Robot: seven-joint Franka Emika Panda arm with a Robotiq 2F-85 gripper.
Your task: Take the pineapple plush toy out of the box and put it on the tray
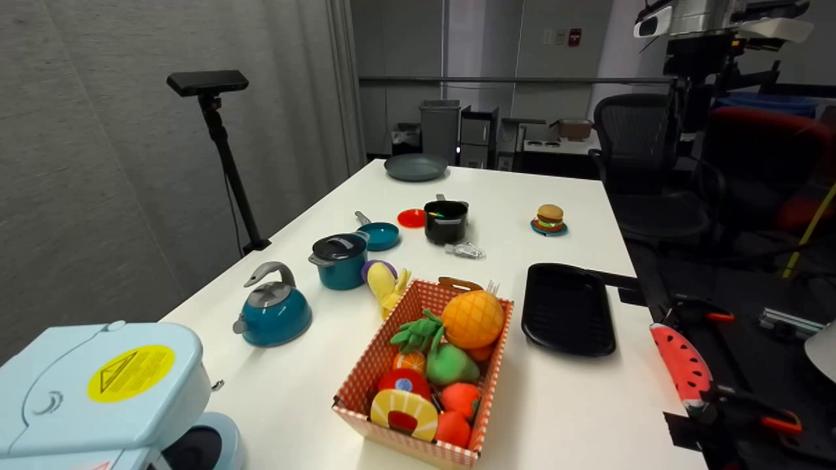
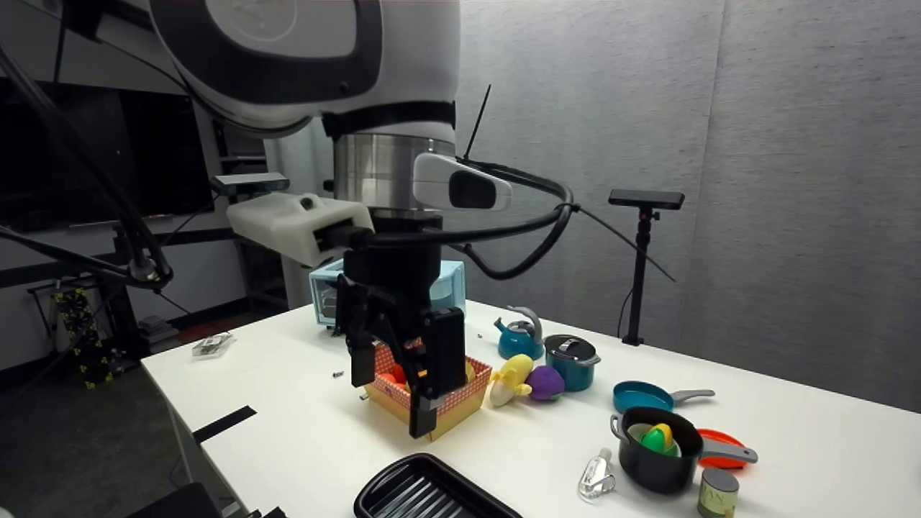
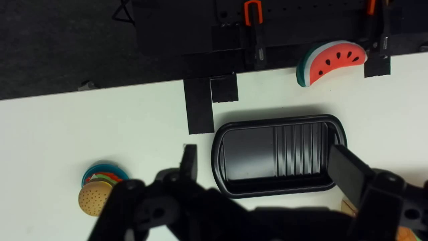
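Pineapple plush toy (image 1: 473, 319) lies inside the red-checked box (image 1: 385, 343), and your empty gripper (image 3: 265, 155) has fingers wide apart, so you are probably before the grasp and should next align above the toy and descend, leaving the black tray (image 1: 568, 310) for later.

In an exterior view, lower centre of the frame, the rounded, orange-yellow cloth pineapple plush toy (image 1: 473, 320) looks soft and matt; the rectangular, red-and-white checked card box (image 1: 384, 347) looks dull. In the wrist view, right of centre, the black, round-cornered tray (image 3: 249, 154), plastic or metal, is glossy and partly ribbed. The black two-fingered gripper (image 3: 269, 165) looks matt. High in an exterior view, the round silver arm collar (image 2: 367, 173) is shiny metal.
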